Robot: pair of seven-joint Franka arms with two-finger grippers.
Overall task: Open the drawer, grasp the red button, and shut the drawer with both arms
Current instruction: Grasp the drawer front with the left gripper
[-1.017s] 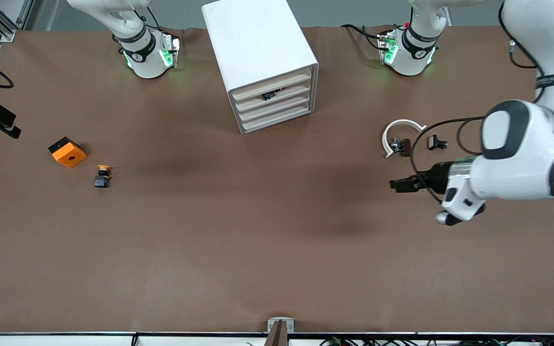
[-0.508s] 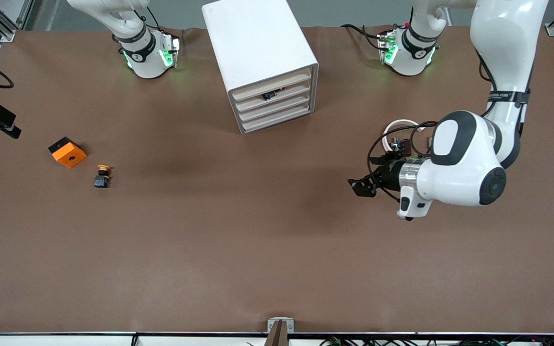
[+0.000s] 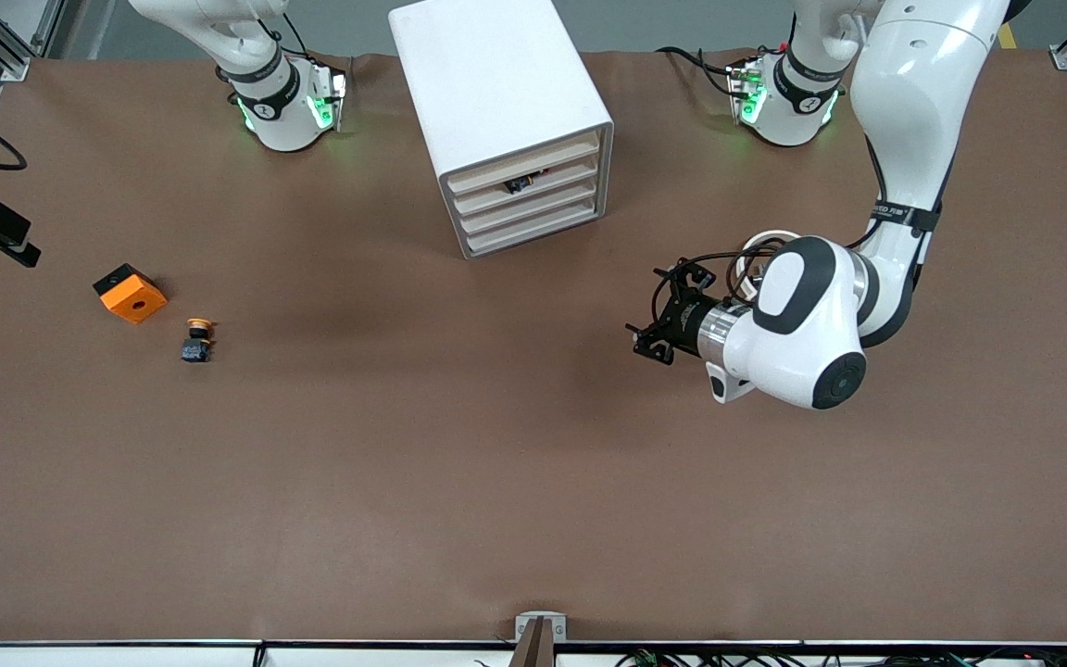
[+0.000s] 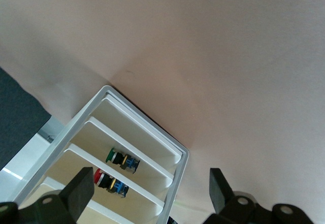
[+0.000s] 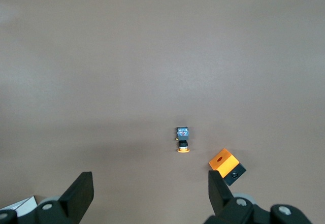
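The white cabinet point(image 3: 506, 111) stands between the arm bases, with four cream-fronted drawers point(image 3: 533, 197) stacked in it, none sticking out past the others. In the left wrist view the cabinet point(image 4: 127, 148) shows the red-capped button point(image 4: 107, 181) lying in one drawer and a green-capped one point(image 4: 122, 159) in the drawer beside it. A small dark button point(image 3: 517, 184) shows between the fronts. My left gripper point(image 3: 656, 310) hangs open and empty over bare table, toward the left arm's end from the cabinet; its fingers point(image 4: 81, 183) stand wide apart. My right gripper point(image 5: 150, 183) is open and empty, high above the table.
An orange cube with a hole point(image 3: 131, 294) and a yellow-orange-capped button point(image 3: 197, 339) lie toward the right arm's end; both show in the right wrist view, cube point(image 5: 227, 165) and button point(image 5: 183, 140). A white ring point(image 3: 760, 243) with small dark parts lies under the left arm.
The left arm has swung from its end of the table toward the cabinet, carrying its gripper over the white ring's spot. Nothing on the table has moved.
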